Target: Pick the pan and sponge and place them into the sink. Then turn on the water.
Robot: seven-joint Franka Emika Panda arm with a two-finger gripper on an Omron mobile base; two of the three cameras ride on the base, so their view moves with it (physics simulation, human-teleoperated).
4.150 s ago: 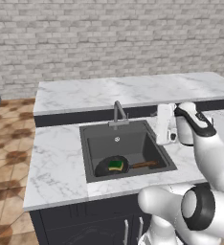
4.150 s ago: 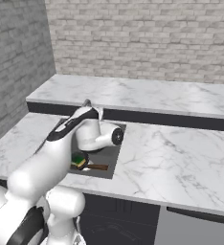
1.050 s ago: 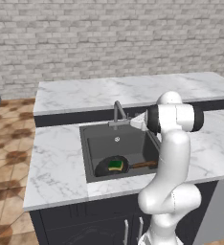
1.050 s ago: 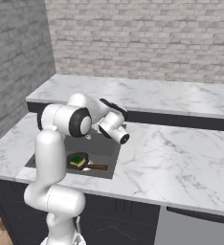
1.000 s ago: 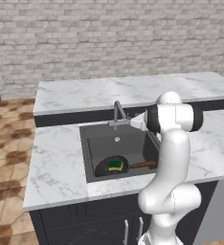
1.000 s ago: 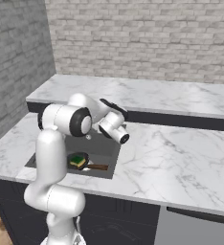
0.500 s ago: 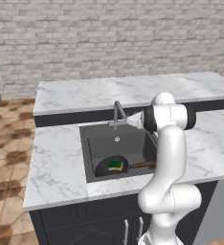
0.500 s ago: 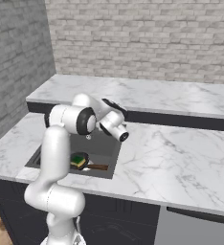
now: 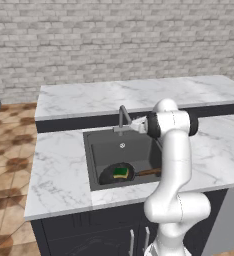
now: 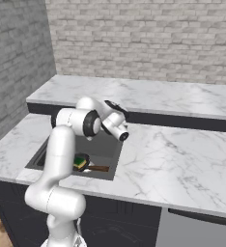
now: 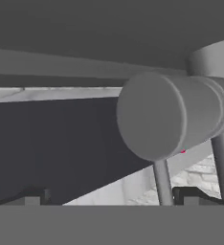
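Observation:
The black pan [image 9: 108,176] lies on the floor of the dark sink [image 9: 106,147], its wooden handle [image 9: 149,172] pointing right. The yellow-and-green sponge [image 9: 120,173] rests on the pan. From the right base view the sponge [image 10: 79,161] and the pan handle [image 10: 98,168] sit in the sink [image 10: 107,149] beside my arm. My gripper [image 9: 138,126] is held level at the faucet [image 9: 122,116], right beside its base. In the hand view the faucet's grey cylinder [image 11: 166,115] looms close, and a thin grey rod [image 11: 162,182] stands between my open fingertips [image 11: 196,194]. No water shows at the spout.
A marble counter [image 9: 59,165] surrounds the sink, with a raised marble ledge [image 9: 139,92] behind it and a brick wall beyond. The wide counter [image 10: 182,159] stretches to the right of the sink. A tiled floor [image 9: 9,150] lies to the left.
The arm rose from its low bent pose right of the sink and swung the hand left to the faucet. Over the last second the hand crept closer to it.

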